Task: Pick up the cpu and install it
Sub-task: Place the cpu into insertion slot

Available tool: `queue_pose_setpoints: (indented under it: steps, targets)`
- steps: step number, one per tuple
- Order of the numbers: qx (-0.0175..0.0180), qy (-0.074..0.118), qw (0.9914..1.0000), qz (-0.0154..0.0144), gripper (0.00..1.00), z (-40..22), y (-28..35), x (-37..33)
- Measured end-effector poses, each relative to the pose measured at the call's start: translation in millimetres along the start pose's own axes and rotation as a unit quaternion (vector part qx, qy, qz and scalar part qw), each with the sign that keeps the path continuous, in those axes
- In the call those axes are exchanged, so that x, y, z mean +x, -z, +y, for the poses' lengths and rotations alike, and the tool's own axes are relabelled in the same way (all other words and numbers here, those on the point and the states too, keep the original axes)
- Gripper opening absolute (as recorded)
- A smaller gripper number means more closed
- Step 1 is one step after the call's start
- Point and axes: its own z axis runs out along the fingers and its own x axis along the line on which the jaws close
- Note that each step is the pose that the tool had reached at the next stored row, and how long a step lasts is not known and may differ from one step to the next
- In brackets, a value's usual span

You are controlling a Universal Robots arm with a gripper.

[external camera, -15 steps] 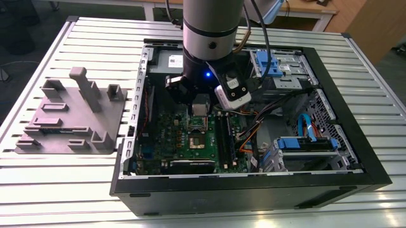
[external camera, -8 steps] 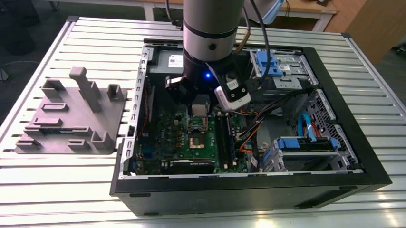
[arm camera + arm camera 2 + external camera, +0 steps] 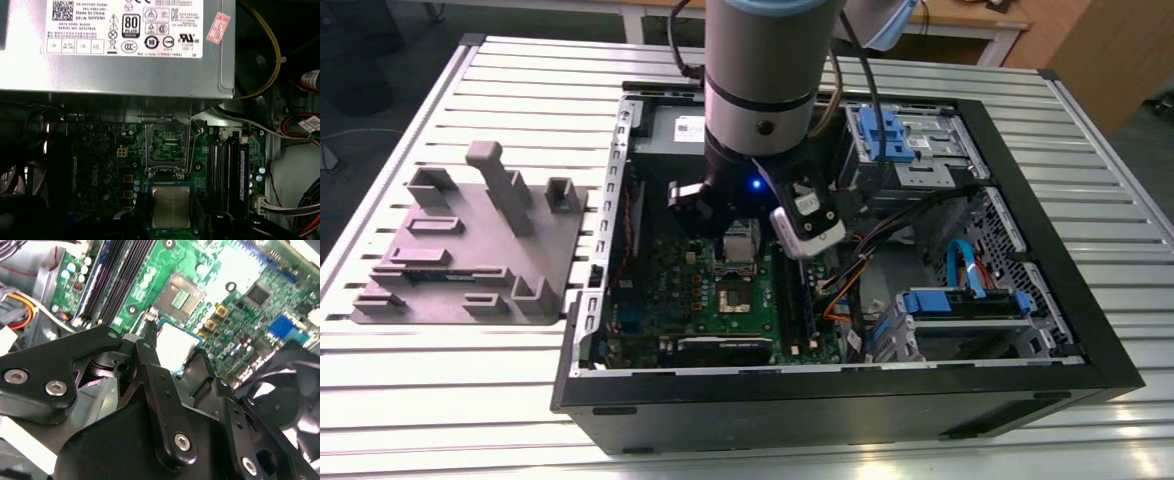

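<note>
my hand (image 3: 172,224) clamped on the cpu (image 3: 171,206), held flat | just beside the open socket (image 3: 167,145) | flat so it seats squarely, I reckon

Silver-grey cpu (image 3: 171,207), green motherboard (image 3: 112,165)

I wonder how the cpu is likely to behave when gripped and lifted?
Probably stiff: the cpu is a flat, metal-topped square. Likely light, since it looks thin. Its smooth top and thin rim may make it slippery.
</note>
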Motion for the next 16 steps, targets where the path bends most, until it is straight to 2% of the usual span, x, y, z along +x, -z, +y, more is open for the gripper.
queue_pose_setpoints:
  steps: [3,16]
  targets:
    - [-0.0001,0.0,1.0,-0.0001,0.47,-3.2,-5.4,-0.6]
    - [-0.0001,0.0,1.0,-0.0001,0.47,-7.4,-28.8,-1.8]
